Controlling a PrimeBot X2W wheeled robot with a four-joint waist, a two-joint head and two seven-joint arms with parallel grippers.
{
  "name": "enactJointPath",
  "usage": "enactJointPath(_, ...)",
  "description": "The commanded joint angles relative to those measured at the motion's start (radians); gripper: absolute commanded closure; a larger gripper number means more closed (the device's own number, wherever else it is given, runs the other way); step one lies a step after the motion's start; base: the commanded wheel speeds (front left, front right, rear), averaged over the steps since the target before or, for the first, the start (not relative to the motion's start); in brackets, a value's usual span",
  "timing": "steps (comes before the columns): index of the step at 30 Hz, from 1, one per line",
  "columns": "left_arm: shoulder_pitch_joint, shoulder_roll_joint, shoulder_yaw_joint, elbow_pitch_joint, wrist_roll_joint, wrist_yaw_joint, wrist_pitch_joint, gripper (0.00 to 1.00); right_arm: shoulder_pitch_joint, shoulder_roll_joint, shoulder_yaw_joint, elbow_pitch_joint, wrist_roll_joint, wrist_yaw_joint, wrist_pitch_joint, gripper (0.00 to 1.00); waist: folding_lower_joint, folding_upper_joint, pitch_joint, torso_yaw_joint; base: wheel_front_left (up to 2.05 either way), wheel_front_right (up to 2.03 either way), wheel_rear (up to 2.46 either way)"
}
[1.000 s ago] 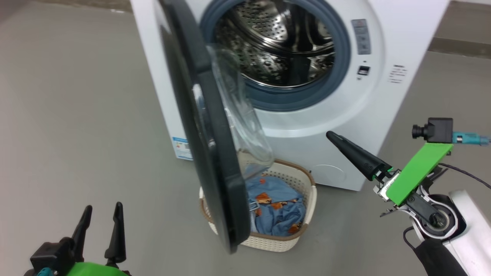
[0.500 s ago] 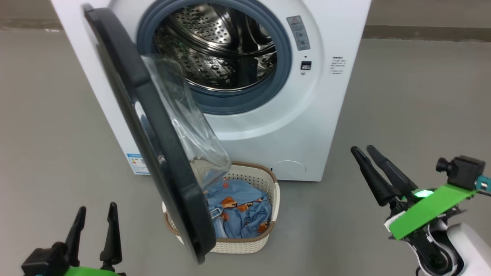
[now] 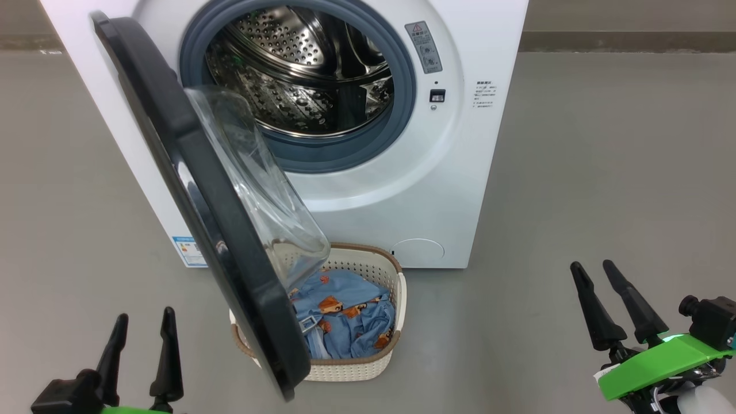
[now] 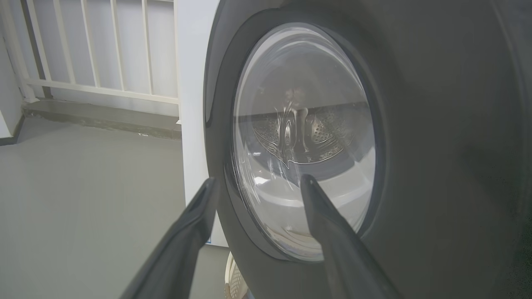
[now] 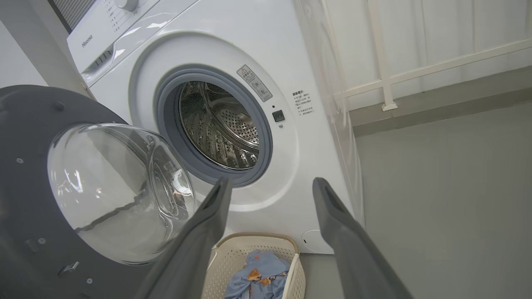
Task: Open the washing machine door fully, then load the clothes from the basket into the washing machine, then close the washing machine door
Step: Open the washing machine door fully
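Left gripper [image 3: 144,317] sits low at the left of the head view, its two dark fingers [image 3: 167,356] spread apart with nothing between them. Right gripper [image 3: 591,266] is the same deal at the lower right: jaws wide, empty, well apart from everything.

The washing machine door [image 3: 190,172] is swung out toward the robot, hinged on the left. It's nearly edge-on from the head camera, with its clear glass bowl [image 3: 259,195] bulging toward the machine. Behind it is the washing machine [image 3: 443,172], with the steel drum [image 3: 299,75] and grey seal [image 3: 405,109] in plain sight.

The basket [image 3: 376,259] sits on the floor [image 3: 575,172] right in front of the washer, under the door's lower edge, which hides its left part. Can't really tell if the door touches the rim or just hangs over it. The clothes [image 3: 351,316] are in the basket, a blue bundle with little orange figures.

From the left wrist, that gripper points at the door's outer face, close up.
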State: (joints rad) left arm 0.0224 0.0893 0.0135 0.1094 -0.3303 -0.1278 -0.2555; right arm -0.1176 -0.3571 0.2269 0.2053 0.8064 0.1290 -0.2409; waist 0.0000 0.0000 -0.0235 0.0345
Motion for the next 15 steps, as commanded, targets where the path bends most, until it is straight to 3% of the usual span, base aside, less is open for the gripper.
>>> enactJointPath(1,-0.015,0.013,0.036,-0.030,0.011,-0.002,-0.006,0.00,0.000,-0.003,-0.009,-0.010,-0.062,0.002,-0.018,0.00,0.0000,0.0000,-0.001,0.000,0.00,0.00,0.00)
enactJointPath(6,-0.018,0.013,0.030,-0.026,0.013,-0.002,-0.006,0.00,-0.001,0.029,-0.083,0.003,-0.197,0.002,-0.020,0.00,0.0000,0.0000,0.000,0.003,0.00,0.00,0.00)
enactJointPath(15,-0.021,0.015,0.017,-0.019,0.013,-0.003,-0.006,0.00,0.014,0.069,-0.142,0.011,-0.273,0.002,-0.021,0.00,0.0000,0.0000,-0.001,0.012,0.00,0.00,0.00)
